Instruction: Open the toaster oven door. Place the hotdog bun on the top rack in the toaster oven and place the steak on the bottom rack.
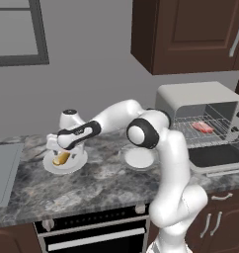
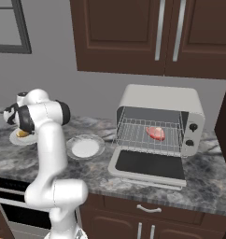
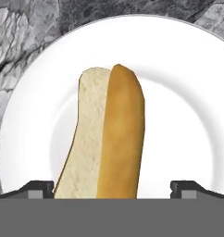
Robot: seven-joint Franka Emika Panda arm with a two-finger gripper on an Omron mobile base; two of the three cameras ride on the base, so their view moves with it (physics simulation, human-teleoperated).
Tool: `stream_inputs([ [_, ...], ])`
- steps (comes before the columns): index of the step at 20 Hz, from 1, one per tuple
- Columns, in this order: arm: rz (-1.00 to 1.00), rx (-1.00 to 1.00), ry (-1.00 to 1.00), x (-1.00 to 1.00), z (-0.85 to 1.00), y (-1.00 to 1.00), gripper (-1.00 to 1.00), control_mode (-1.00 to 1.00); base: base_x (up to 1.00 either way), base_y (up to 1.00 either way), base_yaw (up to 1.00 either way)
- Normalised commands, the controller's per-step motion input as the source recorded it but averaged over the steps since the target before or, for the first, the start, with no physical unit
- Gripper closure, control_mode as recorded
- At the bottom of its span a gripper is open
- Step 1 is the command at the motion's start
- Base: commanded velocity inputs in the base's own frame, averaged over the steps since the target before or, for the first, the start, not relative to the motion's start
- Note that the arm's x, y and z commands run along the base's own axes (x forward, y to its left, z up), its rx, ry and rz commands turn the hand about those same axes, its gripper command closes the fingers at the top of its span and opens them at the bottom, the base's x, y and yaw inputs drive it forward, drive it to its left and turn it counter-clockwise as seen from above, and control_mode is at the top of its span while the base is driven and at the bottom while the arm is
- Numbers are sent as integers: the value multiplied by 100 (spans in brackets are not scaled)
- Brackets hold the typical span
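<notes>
The hotdog bun (image 3: 109, 134) lies on a white plate (image 3: 178, 92) at the left of the counter, its pale cut side beside its golden crust. My gripper (image 3: 113, 189) hangs open right over it, one fingertip on each side of the bun's near end, not touching. From the base, the gripper (image 1: 59, 150) points down at the bun (image 1: 60, 158). The toaster oven (image 2: 161, 98) stands at the right with its door (image 2: 147, 165) folded down flat. The steak (image 2: 156, 133) rests on a wire rack (image 2: 133, 135) inside; I cannot tell which rack.
A second, empty round dish (image 2: 85, 147) sits on the counter between the bun's plate and the toaster oven. A sink (image 1: 3, 170) lies at the far left. The black built-in oven (image 1: 92, 232) is below the counter edge, and dark cabinets (image 2: 147, 35) hang above.
</notes>
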Motion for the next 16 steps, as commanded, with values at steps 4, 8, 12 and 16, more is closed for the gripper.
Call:
stream_inputs([
  [4,0,0,6,7,-21,6,-100,-100,0,0,0],
  [8,0,0,4,4,-16,7,100,-100,0,0,0],
  [12,0,0,0,0,-9,0,100,-100,0,0,0],
  [16,0,0,0,-1,1,0,100,-100,0,0,0],
])
